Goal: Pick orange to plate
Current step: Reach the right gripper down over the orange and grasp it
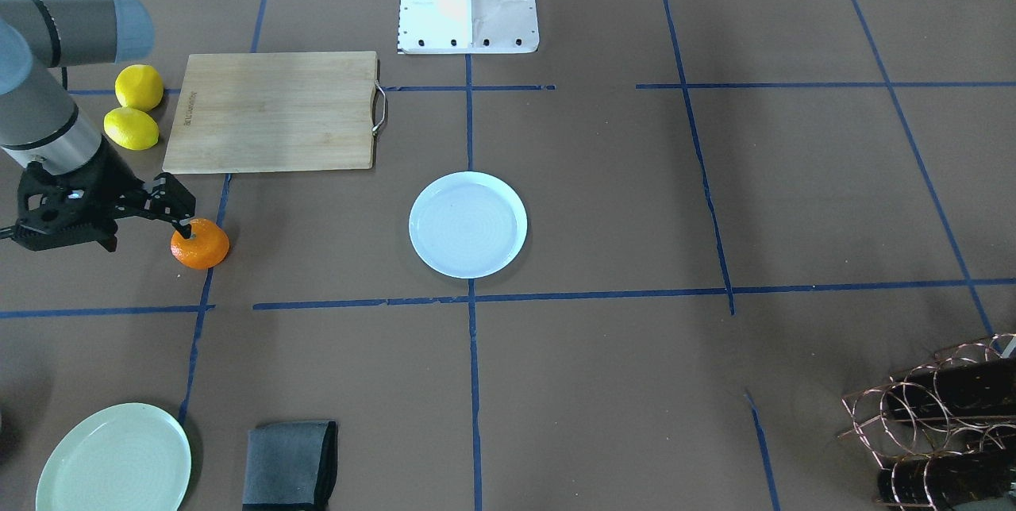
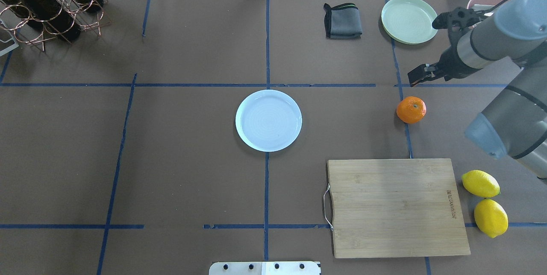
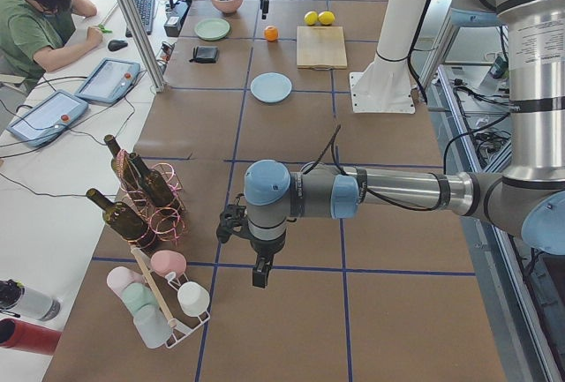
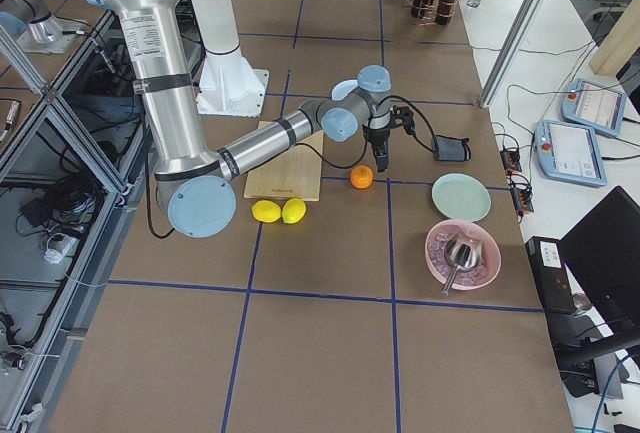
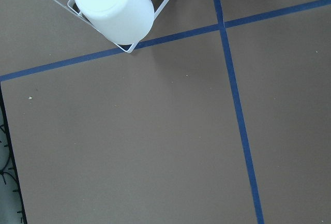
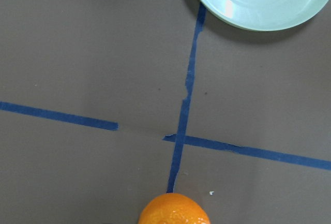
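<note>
The orange point(image 2: 411, 109) lies on the brown table mat beside a blue tape line, to the right of the pale blue plate point(image 2: 268, 120), which has nothing on it. My right gripper point(image 1: 184, 219) points down and hangs just above the orange point(image 1: 200, 243), a little toward its far side; its fingers look open and hold nothing. In the right wrist view only the top of the orange point(image 6: 174, 209) shows, at the bottom edge. My left gripper point(image 3: 259, 280) hangs far off at the table's left end, and I cannot tell whether it is open or shut.
A wooden cutting board point(image 2: 397, 206) and two lemons point(image 2: 480, 183) lie nearer the robot than the orange. Beyond it are a pale green plate point(image 2: 408, 19), a folded grey cloth point(image 2: 342, 21) and a pink bowl point(image 4: 463, 251). A wine rack point(image 2: 47, 6) stands far left, a cup rack point(image 3: 159, 303) beside it.
</note>
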Tool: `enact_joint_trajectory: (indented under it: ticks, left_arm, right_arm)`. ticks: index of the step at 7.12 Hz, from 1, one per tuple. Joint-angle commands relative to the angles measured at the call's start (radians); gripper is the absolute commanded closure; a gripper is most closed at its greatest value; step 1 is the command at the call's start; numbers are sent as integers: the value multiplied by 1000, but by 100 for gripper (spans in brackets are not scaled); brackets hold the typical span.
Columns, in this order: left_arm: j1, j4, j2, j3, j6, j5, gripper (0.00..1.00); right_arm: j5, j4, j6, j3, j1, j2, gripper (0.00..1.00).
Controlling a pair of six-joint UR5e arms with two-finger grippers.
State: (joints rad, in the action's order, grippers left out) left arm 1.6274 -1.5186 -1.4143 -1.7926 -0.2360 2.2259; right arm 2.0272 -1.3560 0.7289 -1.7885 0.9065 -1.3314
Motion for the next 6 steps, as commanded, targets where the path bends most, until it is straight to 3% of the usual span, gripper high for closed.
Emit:
enact_joint_trajectory:
  ticks: [1, 6]
  left_arm:
    - [0, 0, 0, -8, 1, 0, 0]
    - [0, 0, -3, -16, 1, 0, 0]
  right_arm:
    - [-50, 0, 21, 29, -47, 8, 0]
    - [-73, 0, 21, 87, -98, 6, 0]
